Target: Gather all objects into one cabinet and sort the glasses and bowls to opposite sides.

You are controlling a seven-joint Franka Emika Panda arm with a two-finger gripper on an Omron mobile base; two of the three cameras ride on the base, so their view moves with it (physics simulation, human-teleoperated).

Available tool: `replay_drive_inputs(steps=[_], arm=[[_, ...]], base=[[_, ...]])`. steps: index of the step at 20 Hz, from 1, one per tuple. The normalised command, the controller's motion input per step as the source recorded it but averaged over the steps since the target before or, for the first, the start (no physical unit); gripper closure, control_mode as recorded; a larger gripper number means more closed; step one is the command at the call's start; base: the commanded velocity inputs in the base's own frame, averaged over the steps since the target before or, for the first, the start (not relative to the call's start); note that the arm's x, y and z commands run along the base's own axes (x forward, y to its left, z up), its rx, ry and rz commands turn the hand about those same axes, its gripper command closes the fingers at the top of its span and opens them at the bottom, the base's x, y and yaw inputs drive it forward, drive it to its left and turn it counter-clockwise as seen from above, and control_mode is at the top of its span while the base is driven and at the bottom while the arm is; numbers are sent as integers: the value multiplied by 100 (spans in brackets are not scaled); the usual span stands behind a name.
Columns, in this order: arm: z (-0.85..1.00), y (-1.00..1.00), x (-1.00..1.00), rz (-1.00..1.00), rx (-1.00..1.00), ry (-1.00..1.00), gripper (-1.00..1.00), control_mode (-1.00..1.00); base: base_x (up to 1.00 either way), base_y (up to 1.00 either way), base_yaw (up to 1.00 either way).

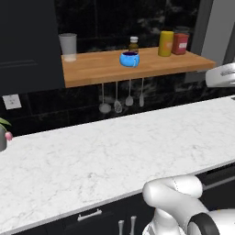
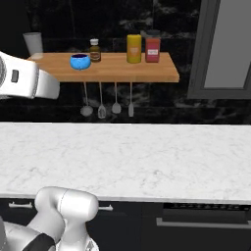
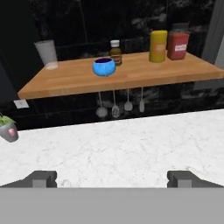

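On the wooden shelf [image 3: 131, 74] we see the blue bowl [image 3: 104, 66] near the middle, with a small brown bottle [image 3: 115, 52] just beside it at 1 o'clock. At 9 o'clock, at the far end, stands the frosted cup [image 3: 47, 54]. At 3 o'clock sit the yellow jar [image 3: 158, 46] and red jar [image 3: 177, 45]. Our gripper [image 3: 112, 178] hangs over the white table [image 3: 122, 148], fingers spread wide, holding nothing.

A blue bowl [image 1: 130, 58] and frosted tumbler [image 1: 68, 46] stand on the wooden shelf [image 1: 92, 69].
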Motion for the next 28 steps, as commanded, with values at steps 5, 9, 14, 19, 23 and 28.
replay_drive_inputs(steps=[5, 9, 14, 19, 23, 28], arm=[[7, 3, 8, 1, -5, -6, -100, -100], [8, 0, 41, 4, -9, -8, -100, -100], [-10, 9, 47, 8, -9, -4, -100, -100], [-38, 18, 32, 16, -16, 0, -100, -100], [-11, 0, 21, 19, -11, -3, -100, -100], [0, 3, 41, 4, -5, -8, -100, -100]], base=[[0, 0, 0], [0, 0, 0], [0, 0, 0], [0, 0, 0], [0, 0, 0], [0, 0, 0]])
